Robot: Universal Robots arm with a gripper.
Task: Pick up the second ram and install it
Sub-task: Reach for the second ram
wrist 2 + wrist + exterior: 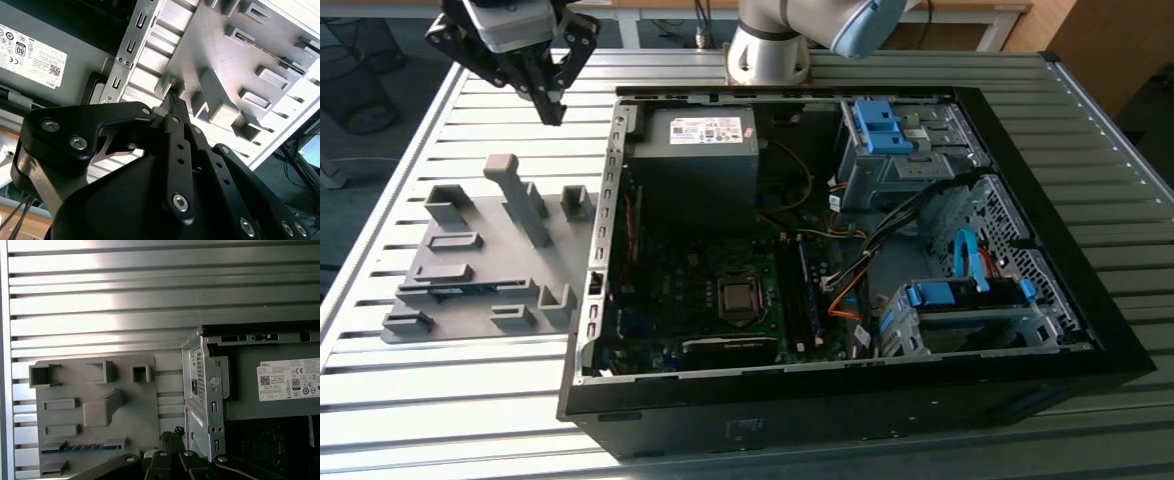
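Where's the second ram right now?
The second ram sits in a slot of the grey holder plate, on the exterior view's left beside the computer case.

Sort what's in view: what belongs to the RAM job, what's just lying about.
Job: second ram, seated in the grey holder plate; gripper, shut and empty, clear of the ram; open computer case with its motherboard.
Lying about: power supply; blue drive brackets; cables; slatted table.

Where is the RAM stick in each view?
Exterior view: RAM stick in the grey holder plate, exterior view's left of the computer case.
Second wrist view: thin dark strip between two plate blocks.
First wrist view: blue strip in the plate.
Shared landmark: the plate's tall post.
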